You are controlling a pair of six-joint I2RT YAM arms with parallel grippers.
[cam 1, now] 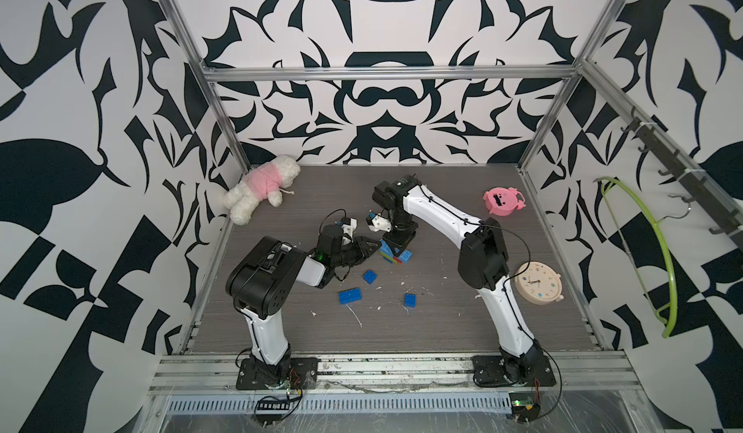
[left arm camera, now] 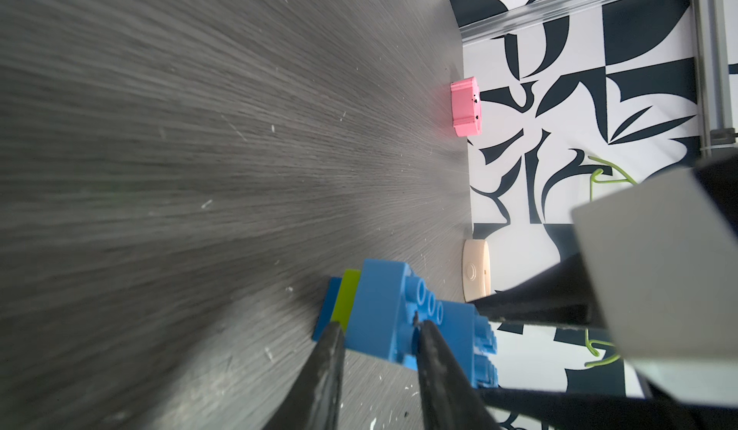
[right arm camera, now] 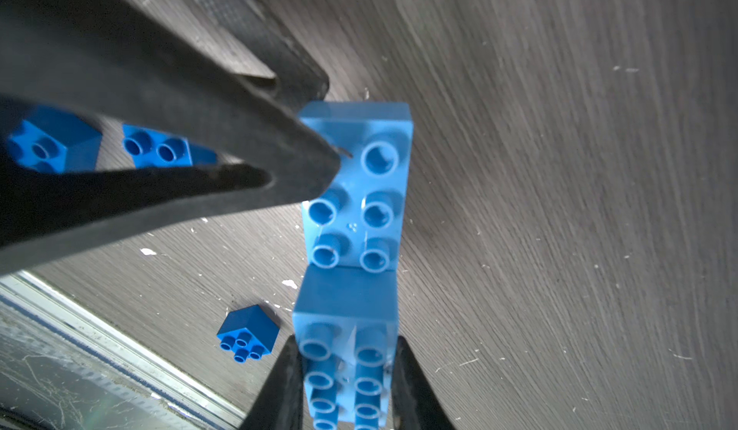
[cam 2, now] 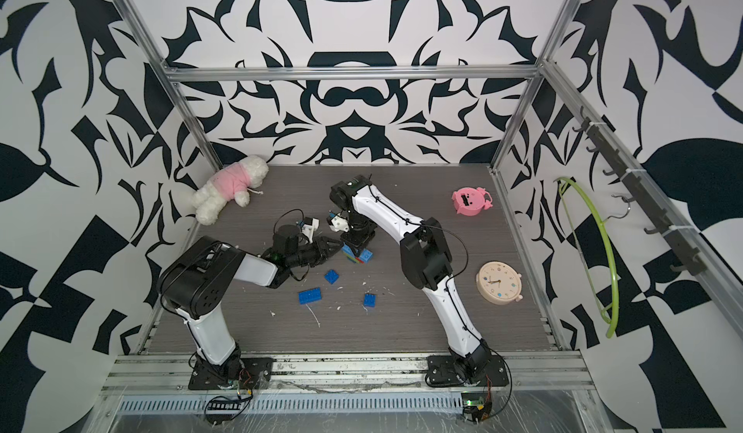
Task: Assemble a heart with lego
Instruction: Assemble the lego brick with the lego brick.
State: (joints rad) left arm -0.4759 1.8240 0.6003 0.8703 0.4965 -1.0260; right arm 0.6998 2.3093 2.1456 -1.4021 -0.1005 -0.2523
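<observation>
- Grey wood-grain table (cam 1: 442, 330) fills the cell. A metal rail (cam 1: 382, 364) runs along its near edge, where both arm bases are bolted. The strip just past the rail is open, dotted with white flecks.
- Next come the loose blue lego pieces: a long brick (cam 1: 349, 295), a small brick (cam 1: 410, 300) well apart to its right, and a second small brick (cam 1: 369, 276) just behind them.
- At mid-table stands the heart (cam 1: 396, 256), a partial stack of blue, lime green and red.
- The left gripper (left arm camera: 379, 330) reaches in from the side, clamped across a blue layer of the stack just above the green.
- The right gripper (right arm camera: 347, 368) comes down from above, its fingers pinching the top blue brick (right arm camera: 347, 308); both arms crowd the stack.
- A cream clock (cam 1: 538, 288) lies near the right edge, beside the right arm.
- Farthest back, a pink round toy (cam 1: 502, 200) sits toward the right corner and a plush toy (cam 1: 261, 187) lies against the left wall.
- A green hanger (cam 1: 659, 258) hangs outside the frame.
</observation>
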